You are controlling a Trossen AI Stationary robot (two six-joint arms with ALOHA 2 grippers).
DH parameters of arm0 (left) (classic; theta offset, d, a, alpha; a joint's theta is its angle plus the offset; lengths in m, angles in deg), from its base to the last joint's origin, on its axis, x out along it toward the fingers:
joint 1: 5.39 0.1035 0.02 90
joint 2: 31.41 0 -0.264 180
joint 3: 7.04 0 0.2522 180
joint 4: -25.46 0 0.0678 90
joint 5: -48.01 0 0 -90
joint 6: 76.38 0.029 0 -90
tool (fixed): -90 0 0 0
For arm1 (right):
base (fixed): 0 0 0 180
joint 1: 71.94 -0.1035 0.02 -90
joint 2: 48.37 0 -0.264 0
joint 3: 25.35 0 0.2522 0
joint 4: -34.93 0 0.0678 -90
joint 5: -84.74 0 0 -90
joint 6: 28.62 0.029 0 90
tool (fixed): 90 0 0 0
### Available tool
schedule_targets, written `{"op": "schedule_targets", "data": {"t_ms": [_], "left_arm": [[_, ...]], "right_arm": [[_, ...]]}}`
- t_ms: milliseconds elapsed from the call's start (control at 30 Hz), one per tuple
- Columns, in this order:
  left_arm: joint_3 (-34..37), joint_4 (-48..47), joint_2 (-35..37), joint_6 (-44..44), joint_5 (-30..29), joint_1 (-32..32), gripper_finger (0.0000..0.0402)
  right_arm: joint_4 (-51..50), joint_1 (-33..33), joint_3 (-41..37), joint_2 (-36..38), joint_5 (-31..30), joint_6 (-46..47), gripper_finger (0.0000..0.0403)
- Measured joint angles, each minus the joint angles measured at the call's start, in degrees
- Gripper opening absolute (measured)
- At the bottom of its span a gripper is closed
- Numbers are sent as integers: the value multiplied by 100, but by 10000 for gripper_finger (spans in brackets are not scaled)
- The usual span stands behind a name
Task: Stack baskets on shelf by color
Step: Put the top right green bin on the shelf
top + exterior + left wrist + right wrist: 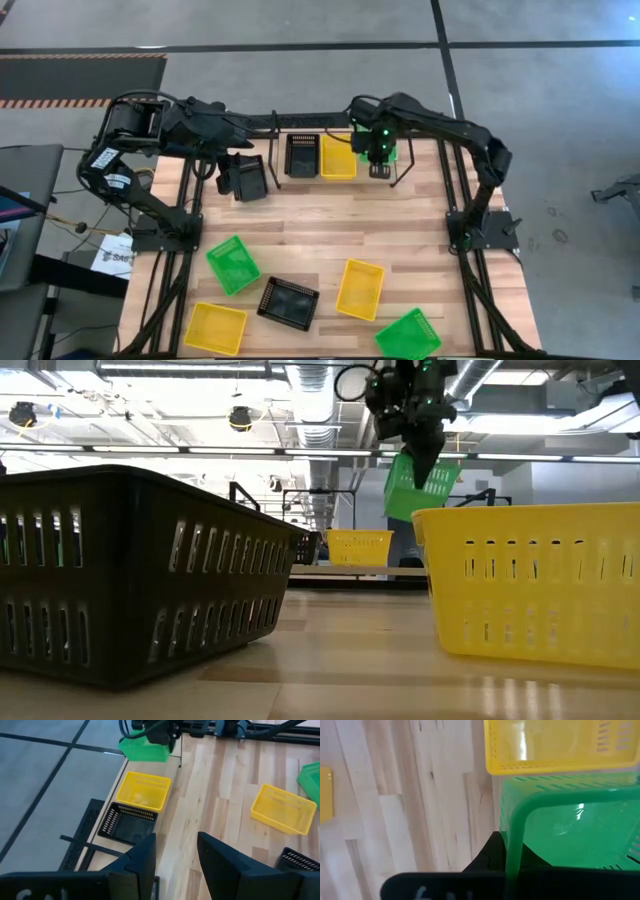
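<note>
Low view is showing the right gripper [425,455] pinching a green basket [418,488] by its rim, hanging tilted in the air; the high view is hiding most of it over the shelf [403,172]. Left gripper [175,852] is waiting, fingers apart, near the shelf's left end, empty.

Pale butcher-block wood surface [330,225] — smooth, faint sheen, planks with visible grain. Green slotted plastic basket [570,830] glossy, catching highlight; yellow slotted plastic basket [560,745] beside it equally shiny. Black slotted plastic basket [140,575] duller, semi-matt. Low pale wood shelf with black metal end frames — thin, matt. Right gripper [512,865] matt black.
</note>
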Motion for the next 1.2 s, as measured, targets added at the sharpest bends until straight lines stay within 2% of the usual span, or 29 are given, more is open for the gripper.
{"op": "schedule_targets", "data": {"t_ms": [100, 333, 800, 1200], "left_arm": [[0, 0, 0, -22, 0, 0, 132], [0, 0, 0, -153, -4, -2, 132], [0, 0, 0, -258, -11, -2, 132], [0, 0, 0, -315, -188, -2, 132]], "right_arm": [[19, 54, -25, -150, 65, -211, 0], [276, 205, -731, -145, 231, -448, 0], [1536, 244, -1810, -138, 200, -667, 0], [2067, 200, -2233, -133, 165, -593, 0]]}}
